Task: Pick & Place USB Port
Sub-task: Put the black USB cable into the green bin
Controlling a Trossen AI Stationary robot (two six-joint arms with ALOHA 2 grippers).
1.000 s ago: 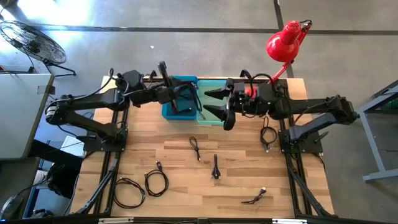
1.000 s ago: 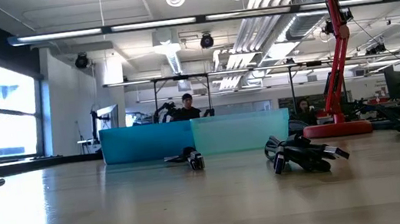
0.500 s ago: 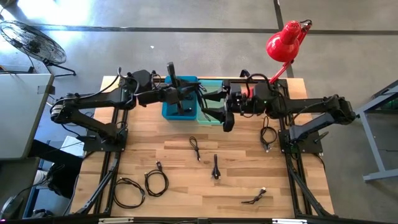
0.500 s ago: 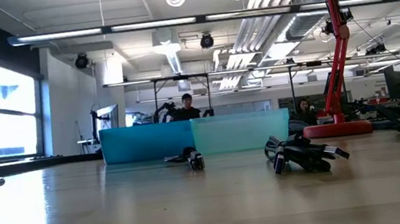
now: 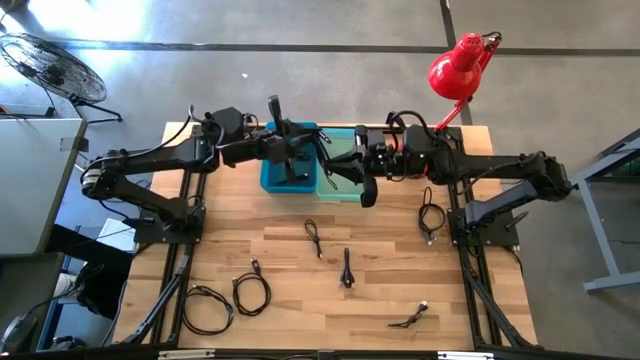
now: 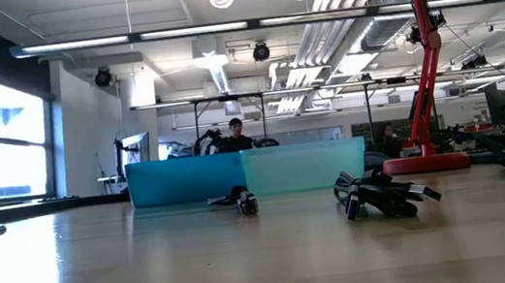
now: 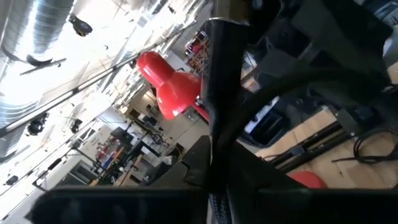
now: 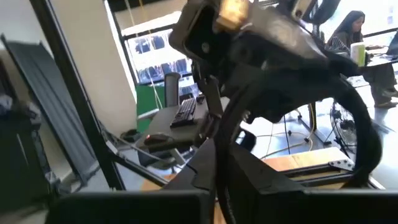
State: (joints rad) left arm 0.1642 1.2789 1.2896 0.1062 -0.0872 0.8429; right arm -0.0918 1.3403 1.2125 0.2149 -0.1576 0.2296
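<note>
Where the blue bin (image 5: 272, 180) and the green bin (image 5: 338, 133) stand side by side at the far edge of the table (image 5: 250, 225), brings both arms together above them. Holds the left gripper (image 5: 292, 155) over the blue bin, jaws shut on a dark USB cable (image 7: 221, 93) that rises from between the fingers in the left wrist view. Sets the right gripper (image 5: 338, 170) over the green bin, just beside the left one, jaws pressed narrow onto the same cable as far as the right wrist view tells. Shows several loose cables (image 5: 315, 238) lying apart on the near half of the table, and a red lamp (image 5: 455, 65) by the far right corner.
</note>
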